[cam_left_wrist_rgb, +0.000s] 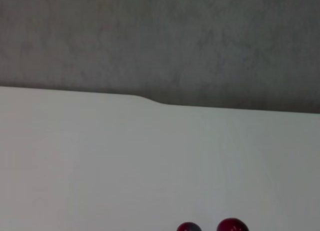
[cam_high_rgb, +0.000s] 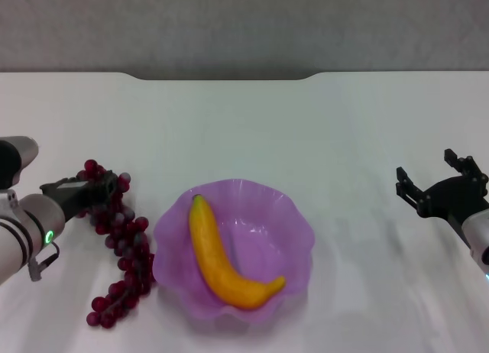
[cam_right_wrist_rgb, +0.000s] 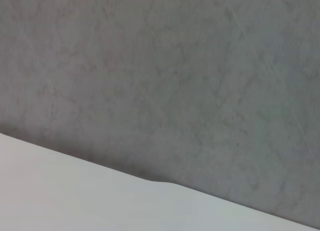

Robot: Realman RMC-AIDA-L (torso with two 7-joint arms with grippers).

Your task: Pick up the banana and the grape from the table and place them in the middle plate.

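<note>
Banana (cam_high_rgb: 229, 263) inside middle plate (cam_high_rgb: 294, 215); grape (cam_high_rgb: 122, 250) at 9 o'clock, under left gripper (cam_high_rgb: 107, 186), grip unreadable. Right gripper (cam_high_rgb: 435, 181) at 3 o'clock, spread wide. Two grapes (cam_left_wrist_rgb: 232, 225) via left wrist.

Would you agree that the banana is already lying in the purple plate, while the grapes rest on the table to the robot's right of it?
Not quite: the head view shows the grapes to the robot's left of the plate, under the left tool, and whether they are gripped can't be read. The banana does lie in the plate.
</note>
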